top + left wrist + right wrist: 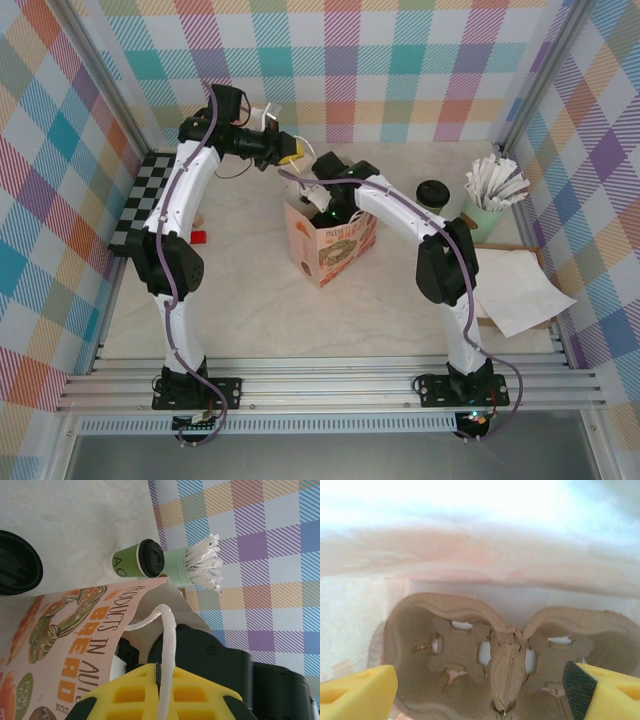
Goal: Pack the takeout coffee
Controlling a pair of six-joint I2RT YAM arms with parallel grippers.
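Observation:
The takeout coffee (433,193), a dark-green cup with its black lid (151,557) on, stands at the back right of the table, apart from both grippers. It also shows in the left wrist view (131,560). A printed paper bag (335,245) stands in the middle. My left gripper (160,672) is shut on the bag's white cord handle (169,630), above the bag's far edge (285,155). My right gripper (480,700) is down inside the bag, its yellow fingers (357,690) spread wide over a brown pulp cup carrier (505,660) lying on the bag's floor.
A mint-green cup of white sticks (492,200) stands just right of the coffee. White paper sheets (515,290) lie at the right edge. A checkered board (140,200) and a small red item (198,237) sit at the left. Plaid walls close in the table.

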